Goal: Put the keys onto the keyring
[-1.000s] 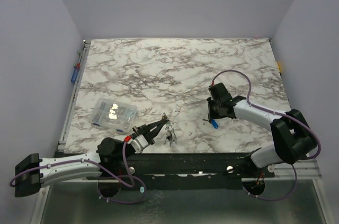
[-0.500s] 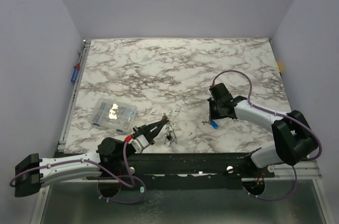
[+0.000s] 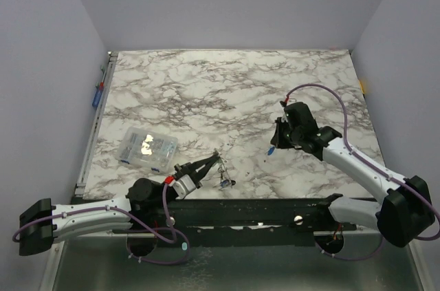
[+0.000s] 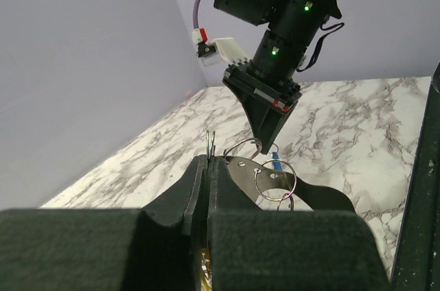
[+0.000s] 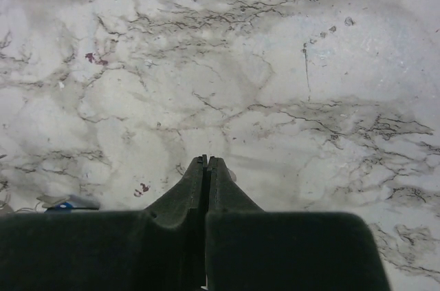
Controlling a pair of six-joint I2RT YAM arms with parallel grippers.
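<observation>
1. Found the left gripper (image 3: 214,157) pressed fully shut, both dark fingers flat together on the large thin silvery-grey wire keyring (image 4: 210,141), a narrow bend of that wire poking up past the fingertips.
2. Saw a bunch of small silvery metal pieces (image 4: 240,166), a flat holed plate among them, just beyond those fingertips and slightly to their right.
3. Picked out the same bunch (image 3: 223,181) from overhead, just beside the left gripper's tip on the side towards the other arm.
4. Noted the right gripper (image 5: 206,160) closed tight as well, no gap between its fingers in its own wrist view, tips aimed down at the white-and-grey marble tabletop (image 3: 206,91).
5. Made out a tiny metal key with a blue plastic head (image 3: 273,150) directly under the right fingertips, hanging upright in the left wrist view (image 4: 275,164).
6. Judged it to be pinched by its thin metal end, going on the blue head showing below the fingertips in the left wrist view.
7. Placed the right gripper ahead of and lower than the left fingertips, tip off to the right of the held keyring, clearly apart from it.
8. Spotted a clear plastic lidded box (image 3: 146,146) of small parts off to the left gripper's left, well apart from either tool.
</observation>
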